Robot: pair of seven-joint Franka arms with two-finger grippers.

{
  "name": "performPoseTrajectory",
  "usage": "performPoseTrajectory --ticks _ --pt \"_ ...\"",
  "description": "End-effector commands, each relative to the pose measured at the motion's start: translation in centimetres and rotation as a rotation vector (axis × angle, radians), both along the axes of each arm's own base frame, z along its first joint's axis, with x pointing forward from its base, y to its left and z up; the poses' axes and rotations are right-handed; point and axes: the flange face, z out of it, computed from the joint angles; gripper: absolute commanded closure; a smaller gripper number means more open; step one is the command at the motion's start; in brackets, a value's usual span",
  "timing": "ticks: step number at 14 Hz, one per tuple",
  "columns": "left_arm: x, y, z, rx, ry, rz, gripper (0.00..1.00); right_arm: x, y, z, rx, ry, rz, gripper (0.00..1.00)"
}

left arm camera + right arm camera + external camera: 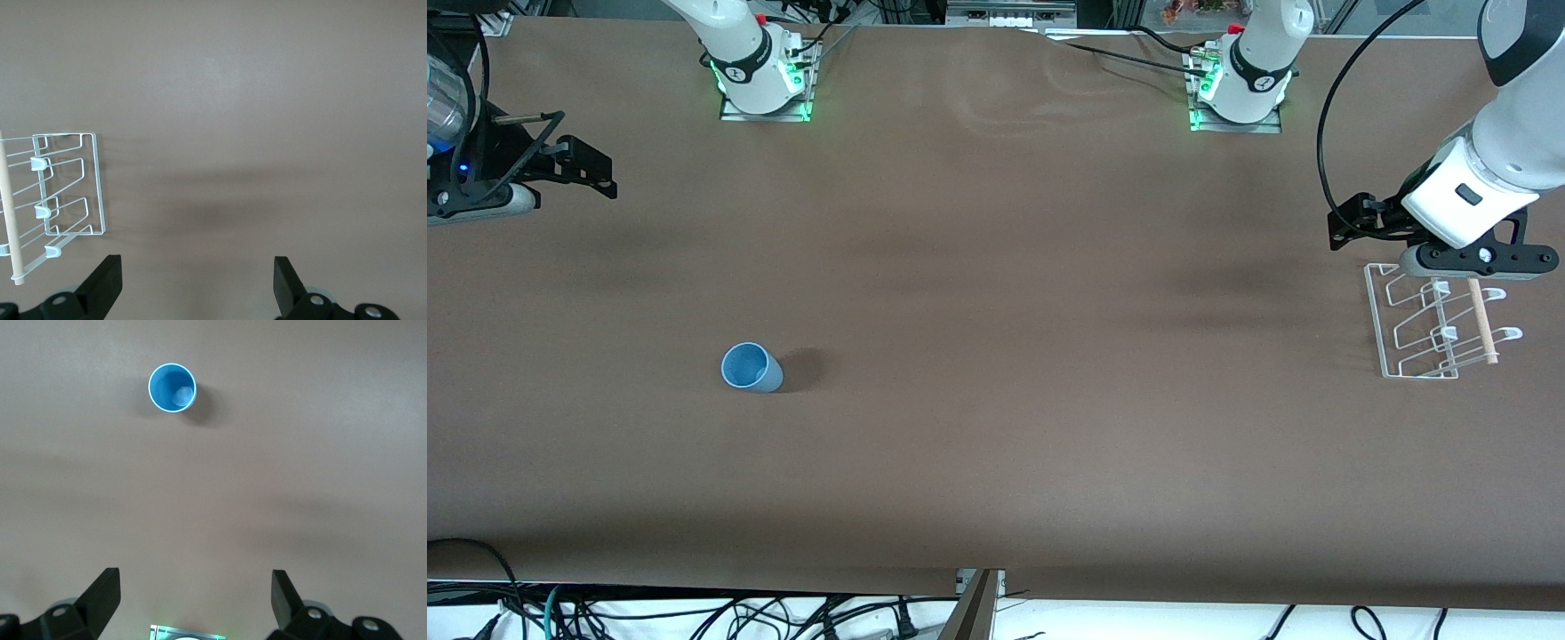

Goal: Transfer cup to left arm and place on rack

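On the table (996,444), upright cup (751,368).

I see one long table (996,444) covered in a plain brown sheet, with two things lying on it — well apart. The cup (751,367) stands upright toward the right arm's end, mouth open to the ceiling and throwing a soft shadow onto the brown. The rack (1436,324) sits flat toward the left arm's end — its wooden dowel (1482,322) lies along the wire frame. Both arm bases are bolted along the edge farthest from my front camera.
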Motion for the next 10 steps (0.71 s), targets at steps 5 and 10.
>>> performPoseTrajectory --ticks 5,10 --pt "-0.03 0.04 0.5 0.0 0.004 -0.018 0.0 0.63 0.19 0.11 -0.024 -0.006 -0.058 0.0" --pt "-0.04 -0.04 0.5 0.0 0.004 -0.02 0.0 0.75 0.15 0.28 -0.02 -0.014 -0.062 0.0"
